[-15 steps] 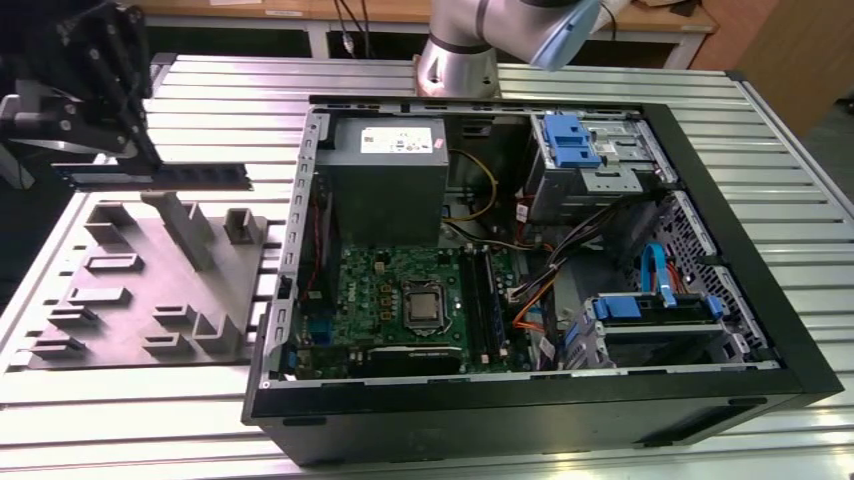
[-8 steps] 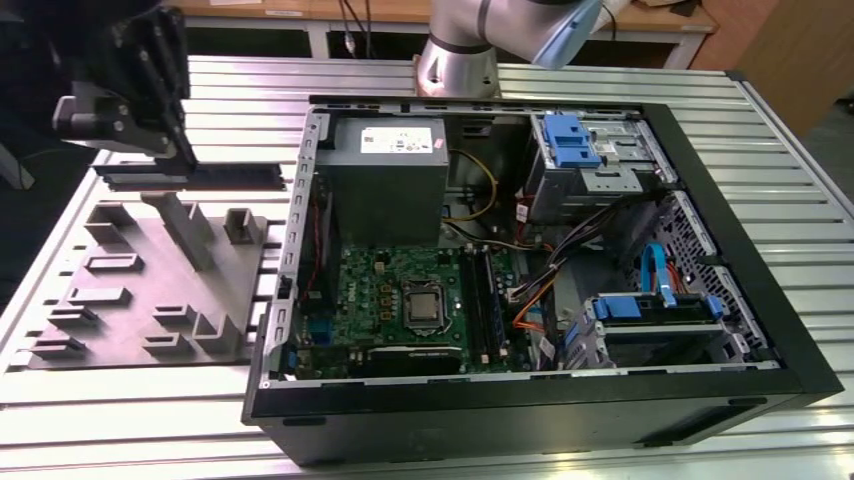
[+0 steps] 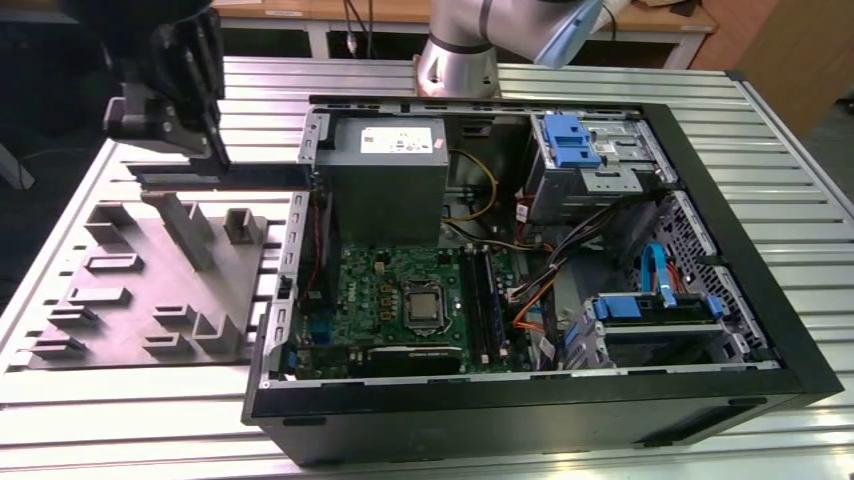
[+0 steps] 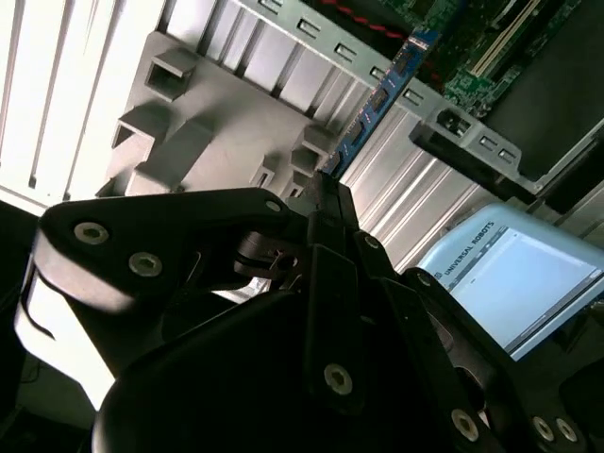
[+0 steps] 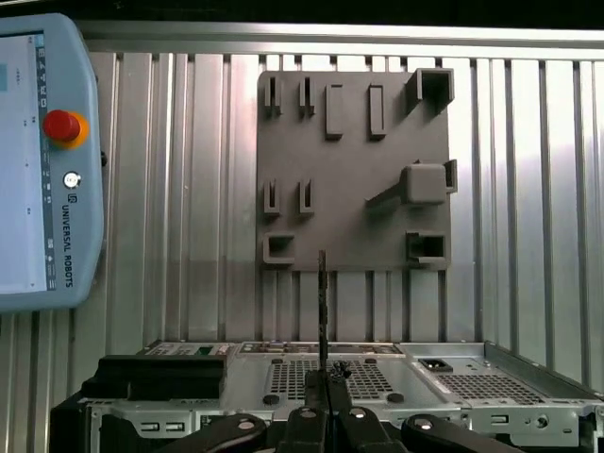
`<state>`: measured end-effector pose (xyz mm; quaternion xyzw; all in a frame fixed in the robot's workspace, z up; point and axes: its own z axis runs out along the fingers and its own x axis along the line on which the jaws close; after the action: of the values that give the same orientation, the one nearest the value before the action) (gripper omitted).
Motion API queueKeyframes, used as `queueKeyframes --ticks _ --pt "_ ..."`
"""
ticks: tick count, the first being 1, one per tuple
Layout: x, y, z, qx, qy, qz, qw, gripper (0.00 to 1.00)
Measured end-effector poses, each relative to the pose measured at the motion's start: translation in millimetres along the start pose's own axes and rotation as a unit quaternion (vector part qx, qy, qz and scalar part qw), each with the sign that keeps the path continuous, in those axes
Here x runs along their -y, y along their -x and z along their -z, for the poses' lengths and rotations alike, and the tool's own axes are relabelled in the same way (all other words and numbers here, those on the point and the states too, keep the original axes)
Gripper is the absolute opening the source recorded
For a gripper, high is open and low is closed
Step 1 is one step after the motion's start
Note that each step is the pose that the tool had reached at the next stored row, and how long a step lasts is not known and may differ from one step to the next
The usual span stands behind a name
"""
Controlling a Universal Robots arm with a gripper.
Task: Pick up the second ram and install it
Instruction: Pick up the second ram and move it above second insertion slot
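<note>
A ribbed metal table (image 3: 120, 420) carries everything. Toward its edge on the exterior view's left lies a gray holder plate (image 3: 134, 300) with raised blocks and open pockets. The black gripper (image 3: 214, 150) hangs above the plate's far edge, near the far corner of the computer case.

In both wrist views the gripper's jaws are pinching the ram stick (image 5: 323, 302) near its middle. The stick juts out on both sides of the fingertips. In the first wrist view it appears edge-on as a thin dark line. In the second wrist view its blue face with dark chips (image 4: 377, 99) shows. The stick is in the air and outside the case. A gray-blue control tablet (image 5: 38, 189) with a red button rests on the table beside the plate.

The open computer case (image 3: 534, 405) takes up the table's middle and the exterior view's right. Inside, the gray power supply (image 3: 387, 170) sits at the far side, with the green motherboard (image 3: 387, 290) in front of it. Further right are two drive cages with blue parts, one far (image 3: 567, 140) and one near (image 3: 654, 310). The silver arm (image 3: 461, 50) rises from the table's far edge behind the case.
</note>
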<state>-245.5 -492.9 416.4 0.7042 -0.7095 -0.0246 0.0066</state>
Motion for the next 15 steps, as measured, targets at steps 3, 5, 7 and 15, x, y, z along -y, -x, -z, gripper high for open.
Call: queueKeyframes --ticks 3,5,7,15 --pt "9.3 0.0 0.3 0.0 0.0 0.0 1.0 0.11" --pt "15.2 0.1 0.5 0.0 0.0 0.0 1.0 0.11" --pt "20.9 0.2 0.7 0.0 0.0 0.0 1.0 0.11" --pt "44.1 0.3 1.4 0.0 0.0 0.0 1.0 0.11"
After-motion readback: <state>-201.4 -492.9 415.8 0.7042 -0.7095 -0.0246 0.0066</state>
